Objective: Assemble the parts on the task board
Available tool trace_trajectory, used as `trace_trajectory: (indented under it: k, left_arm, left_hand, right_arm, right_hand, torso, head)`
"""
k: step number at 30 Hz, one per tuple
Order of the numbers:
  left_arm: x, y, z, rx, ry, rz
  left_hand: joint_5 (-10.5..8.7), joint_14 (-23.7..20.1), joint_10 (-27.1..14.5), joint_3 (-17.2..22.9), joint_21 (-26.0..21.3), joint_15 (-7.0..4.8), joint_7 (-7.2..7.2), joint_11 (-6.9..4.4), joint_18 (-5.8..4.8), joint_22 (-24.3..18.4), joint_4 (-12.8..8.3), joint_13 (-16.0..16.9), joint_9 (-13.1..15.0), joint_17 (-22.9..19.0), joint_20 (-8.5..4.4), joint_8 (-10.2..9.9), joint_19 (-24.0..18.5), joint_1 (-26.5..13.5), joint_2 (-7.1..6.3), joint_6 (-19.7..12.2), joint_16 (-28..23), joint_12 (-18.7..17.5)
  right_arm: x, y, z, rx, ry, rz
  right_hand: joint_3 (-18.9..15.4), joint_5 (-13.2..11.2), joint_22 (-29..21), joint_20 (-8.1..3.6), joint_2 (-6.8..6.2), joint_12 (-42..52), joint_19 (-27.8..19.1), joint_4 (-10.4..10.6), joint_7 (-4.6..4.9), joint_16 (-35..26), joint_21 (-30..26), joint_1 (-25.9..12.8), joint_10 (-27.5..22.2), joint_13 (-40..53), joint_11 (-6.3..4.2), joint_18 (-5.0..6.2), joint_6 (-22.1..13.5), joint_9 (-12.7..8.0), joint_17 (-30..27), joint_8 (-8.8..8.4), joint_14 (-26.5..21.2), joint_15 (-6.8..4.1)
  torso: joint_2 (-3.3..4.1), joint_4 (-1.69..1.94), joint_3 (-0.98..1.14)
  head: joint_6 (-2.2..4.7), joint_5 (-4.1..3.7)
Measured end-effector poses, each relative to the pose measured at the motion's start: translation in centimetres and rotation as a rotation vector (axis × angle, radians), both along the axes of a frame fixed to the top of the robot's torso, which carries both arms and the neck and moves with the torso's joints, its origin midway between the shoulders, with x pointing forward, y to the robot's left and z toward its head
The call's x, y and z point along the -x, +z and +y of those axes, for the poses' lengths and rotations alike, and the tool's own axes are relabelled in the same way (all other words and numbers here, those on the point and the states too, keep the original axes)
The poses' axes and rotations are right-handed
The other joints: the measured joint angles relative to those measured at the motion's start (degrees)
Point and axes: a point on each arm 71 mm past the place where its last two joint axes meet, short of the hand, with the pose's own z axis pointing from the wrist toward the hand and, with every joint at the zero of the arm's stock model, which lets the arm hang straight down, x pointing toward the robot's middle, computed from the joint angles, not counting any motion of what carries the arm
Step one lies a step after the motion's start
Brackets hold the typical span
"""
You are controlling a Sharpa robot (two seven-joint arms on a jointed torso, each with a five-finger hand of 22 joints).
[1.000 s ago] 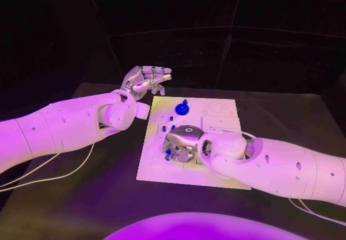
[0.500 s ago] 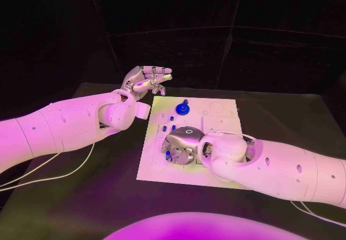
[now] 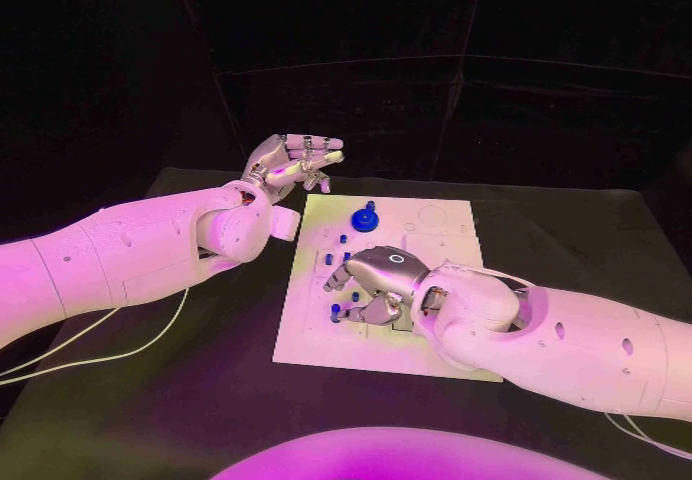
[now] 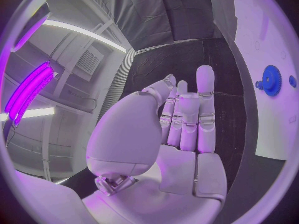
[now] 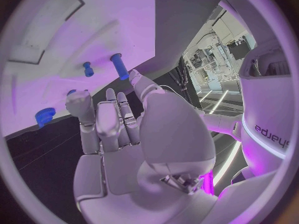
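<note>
A: Where do things stand? Task board (image 3: 433,345) lies mid-table (image 3: 173,400). A blue gear-like part (image 3: 364,216) stands near the board's far edge; small blue pegs (image 3: 332,258) run along its left edge.

B: Hands? Left hand (image 3: 293,158) is raised off the board's far left corner, fingers loosely curled, grasping nothing. Right hand (image 3: 378,285) hovers low over the board's left half, fingers bent down; whether it pinches a peg, I cannot tell.

A: Handling? I judge the parts light, rigid, smooth plastic, so likely slippery. Pinch a peg on its shank, the gear by its hub.

B: Hidden? The right hand covers the board beneath it; sockets are faint.
</note>
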Motion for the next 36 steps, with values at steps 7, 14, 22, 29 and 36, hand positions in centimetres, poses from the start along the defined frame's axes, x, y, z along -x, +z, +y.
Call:
trace_trajectory:
  k: [7, 14, 22, 29, 36]
  left_arm:
    - [0.0, 0.0, 0.3, -0.002, 0.004, 0.001]
    - [0.0, 0.0, 0.7, -0.005, 0.011, 0.001]
    - [0.1, 0.0, 0.9, -0.006, 0.014, 0.001]
    - [0.1, 0.0, 1.0, -0.005, 0.014, 0.001]
    - [0.1, 0.0, 1.0, -0.006, 0.015, 0.001]
  left_hand:
    - [0.0, 0.0, 0.0, 0.0, 0.0, 0.0, 0.0, 0.0, 0.0, 0.0, 0.0, 0.0, 0.0, 0.0, 0.0, 0.0, 0.0, 0.0, 0.0, 0.0, 0.0, 0.0]
    - [0.0, 0.0, 0.0, 0.0, 0.0, 0.0, 0.0, 0.0, 0.0, 0.0, 0.0, 0.0, 0.0, 0.0, 0.0, 0.0, 0.0, 0.0, 0.0, 0.0, 0.0, 0.0]
    - [0.0, 0.0, 0.0, 0.0, 0.0, 0.0, 0.0, 0.0, 0.0, 0.0, 0.0, 0.05, 0.01, 0.01, 0.0, 0.0, 0.0, 0.0, 0.0, 0.0, 0.0, 0.0]
    - [0.0, 0.0, 0.0, 0.0, 0.0, 0.0, 0.0, 0.0, 0.0, -0.04, 0.0, 0.05, 0.01, 0.01, 0.0, 0.0, 0.0, 0.0, 0.0, 0.0, 0.0, 0.0]
    - [0.0, 0.0, 0.0, 0.0, 0.0, 0.0, 0.0, 0.0, 0.0, -0.04, 0.0, 0.1, 0.01, 0.01, 0.0, 0.0, 0.0, -0.2, 0.2, 0.0, 0.0, 0.22]
  right_arm:
    - [-0.7, 2.7, -5.1, -0.113, -0.124, 0.039]
    - [-1.9, 3.4, -11.9, -0.144, -0.354, 0.15]
    - [-1.8, 2.6, -15.8, -0.088, -0.56, 0.233]
    - [-0.6, 1.0, -17.0, 0.027, -0.634, 0.229]
    - [-0.2, 0.3, -17.3, 0.1, -0.654, 0.206]
  right_hand:
    - [-4.67, 1.65, 1.53, -0.32, 1.55, 5.76, 1.41, 2.82, -0.32, 0.49, 0.79, -2.11, 6.58, 1.23, -0.87, -0.02, 2.1, 0.36, 1.45, 0.9, 0.05, -0.49]
    - [-9.96, 7.39, 14.91, -3.24, 0.97, 22.21, 11.01, 6.02, -2.94, 8.96, 11.18, -4.1, 19.12, 12.95, -4.54, -1.87, 5.52, 1.25, 15.33, 4.48, 0.3, -3.6]
    - [-18.62, 7.04, 16.83, -3.96, 2.09, 60.37, 14.73, 11.87, -4.15, 12.81, 15.82, -5.73, 24.96, 59.13, -5.23, -3.65, 5.49, 2.96, 20.28, 10.95, 0.33, -4.23]
    - [-21.91, 7.48, 16.83, -3.96, 2.5, 64.63, 14.72, 14.82, -4.38, 13.1, 15.82, -6.52, 25.82, 65.81, -5.52, -3.64, 4.81, 3.94, 20.28, 13.7, 0.33, -4.22]
    - [-23.28, 7.7, 16.82, -3.96, 3.51, 65.01, 14.72, 14.95, -4.42, 13.24, 15.82, -7.53, 25.82, 66.91, -5.52, -3.63, 4.29, 4.3, 20.27, 14.65, 0.33, -4.22]
  torso:
    - [-0.07, -0.07, -0.07]
    - [-0.16, -0.25, -0.2]
    - [-0.26, -0.76, -0.21]
    - [-0.36, -0.87, -0.23]
    - [-0.4, -0.84, -0.23]
  head:
    - [0.75, -1.55]
    - [2.35, -4.45]
    - [2.65, -6.67]
    - [2.44, -7.34]
    - [2.31, -7.81]
